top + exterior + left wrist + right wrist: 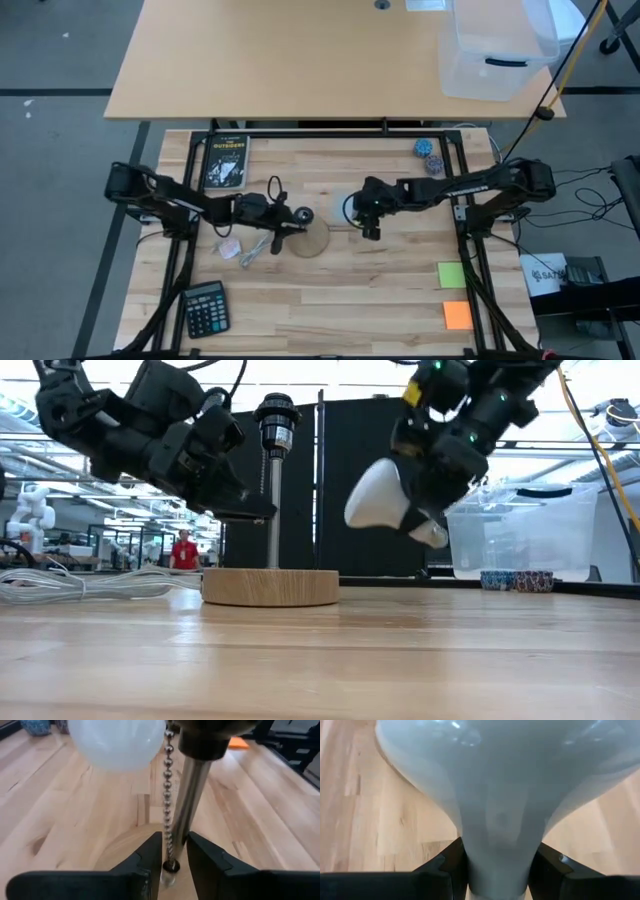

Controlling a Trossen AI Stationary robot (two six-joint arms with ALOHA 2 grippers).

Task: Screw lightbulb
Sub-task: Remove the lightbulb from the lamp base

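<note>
aloft, right pincer (425,525) gripping lightbulb (378,495), left pincer (172,865) parted around bead chain (169,795)

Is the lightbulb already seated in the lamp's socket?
No: in the low view the lightbulb hangs tilted in the right gripper, off to one side of the black socket, which stands empty.

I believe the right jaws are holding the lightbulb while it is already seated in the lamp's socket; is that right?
Not quite. The right gripper does hold the lightbulb, but the low view shows it in the air beside the lamp, apart from the empty socket on top.
</note>
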